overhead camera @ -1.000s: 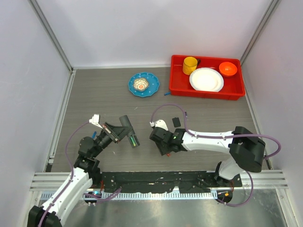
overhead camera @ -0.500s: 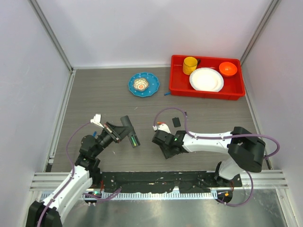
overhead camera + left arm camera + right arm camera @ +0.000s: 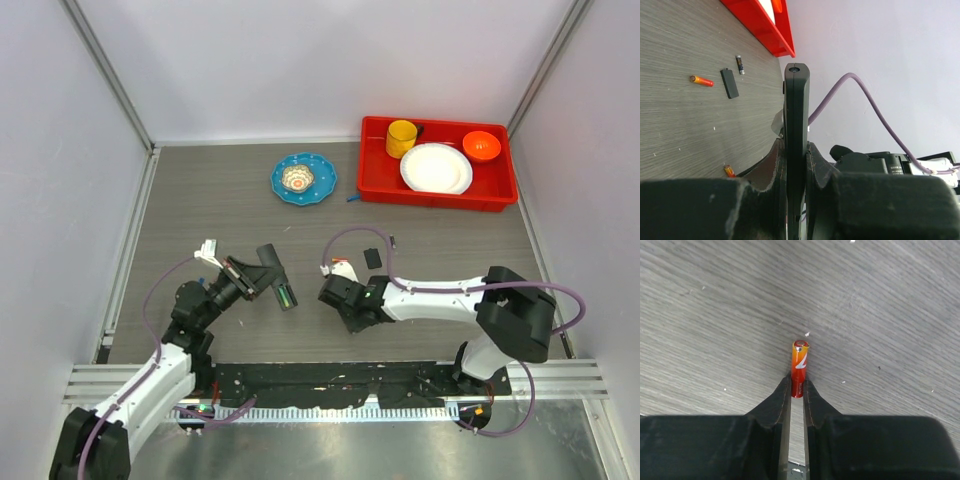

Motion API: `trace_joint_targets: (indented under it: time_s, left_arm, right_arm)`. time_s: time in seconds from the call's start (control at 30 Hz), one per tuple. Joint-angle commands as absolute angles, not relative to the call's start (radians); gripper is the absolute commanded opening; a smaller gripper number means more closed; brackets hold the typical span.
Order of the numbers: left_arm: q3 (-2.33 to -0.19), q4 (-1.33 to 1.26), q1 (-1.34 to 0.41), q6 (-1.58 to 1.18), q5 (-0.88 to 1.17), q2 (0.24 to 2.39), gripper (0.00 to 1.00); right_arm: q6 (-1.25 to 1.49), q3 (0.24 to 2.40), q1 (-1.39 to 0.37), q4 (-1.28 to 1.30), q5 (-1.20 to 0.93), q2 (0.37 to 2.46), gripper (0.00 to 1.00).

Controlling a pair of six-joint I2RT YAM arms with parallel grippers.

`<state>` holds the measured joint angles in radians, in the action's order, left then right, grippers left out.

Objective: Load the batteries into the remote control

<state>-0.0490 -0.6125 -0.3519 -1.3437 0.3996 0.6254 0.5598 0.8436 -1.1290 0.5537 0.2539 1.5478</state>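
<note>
Top view: your left hand pinches the remote control above the bench, with the right hand close beside. Left wrist: a spare battery lies beyond on the bench. Right wrist: the hand pinches one battery. Insertion is pending; next, you carry it to the remote control, ends aligned.

Grey wood-grain counter, red tray far right, blue plate far centre, small flat black piece mid-counter, loose batteries beside it.
</note>
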Motion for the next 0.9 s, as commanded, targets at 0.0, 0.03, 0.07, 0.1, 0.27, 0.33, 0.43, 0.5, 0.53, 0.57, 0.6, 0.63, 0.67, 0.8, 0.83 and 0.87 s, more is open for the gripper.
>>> trace_joint_targets:
  time_s: [0.0,0.03,0.07,0.1,0.27,0.33,0.43,0.5,0.53,0.57,0.6,0.63,0.67,0.8,0.83,0.87]
  left_arm:
    - [-0.047,-0.721,-0.348,-1.321,0.393,0.666,0.0]
    - [-0.051,-0.726,-0.347,-1.321,0.394,0.684,0.0]
    - [-0.057,-0.733,-0.348,-1.318,0.394,0.696,0.0]
    - [-0.06,-0.755,-0.347,-1.318,0.394,0.707,0.0]
    - [-0.077,-0.821,-0.348,-1.313,0.388,0.782,0.0]
    - [-0.08,-0.862,-0.348,-1.312,0.371,0.81,0.0]
    - [-0.083,-0.954,-0.348,-1.318,0.359,0.888,0.0]
    - [-0.086,-1.058,-0.348,-1.333,0.351,0.975,0.0]
    - [-0.087,-1.098,-0.35,-1.342,0.35,1.012,0.0]
    - [-0.09,-1.185,-0.35,-1.35,0.342,1.043,0.0]
    - [-0.091,-1.23,-0.35,-1.373,0.336,1.111,0.0]
    - [-0.091,-1.274,-0.35,-1.384,0.331,1.143,0.0]
    - [-0.094,-1.348,-0.351,-1.393,0.327,1.172,0.0]
    - [-0.121,-1.486,-0.365,-1.43,0.321,1.313,0.0]
    - [-0.129,-1.52,-0.373,-1.436,0.316,1.36,0.0]
    - [-0.136,-1.548,-0.38,-1.439,0.313,1.374,0.0]
  right_arm:
    - [0.548,0.876,-1.086,0.517,0.317,1.588,0.01]
    - [0.542,0.887,-1.074,0.509,0.322,1.592,0.01]
    - [0.532,0.893,-1.045,0.509,0.325,1.601,0.01]
    - [0.506,0.913,-1.036,0.511,0.328,1.606,0.01]
    - [0.436,0.972,-1.003,0.535,0.33,1.583,0.01]
    - [0.416,1.0,-0.991,0.569,0.324,1.554,0.01]
    - [0.405,1.051,-0.989,0.638,0.281,1.517,0.01]
    - [0.405,1.083,-0.989,0.669,0.236,1.491,0.01]
    - [0.406,1.092,-0.989,0.692,0.189,1.48,0.01]
    - [0.408,1.104,-0.989,0.701,0.163,1.47,0.01]
    - [0.41,1.127,-0.989,0.716,0.143,1.456,0.01]
    - [0.407,1.14,-0.989,0.721,0.103,1.428,0.01]
    - [0.41,1.153,-0.989,0.726,0.089,1.411,0.01]
    - [0.381,1.241,-0.989,0.729,-0.018,1.348,0.01]
    - [0.38,1.249,-0.991,0.732,-0.032,1.341,0.01]
    - [0.387,1.255,-0.989,0.73,-0.052,1.33,0.01]
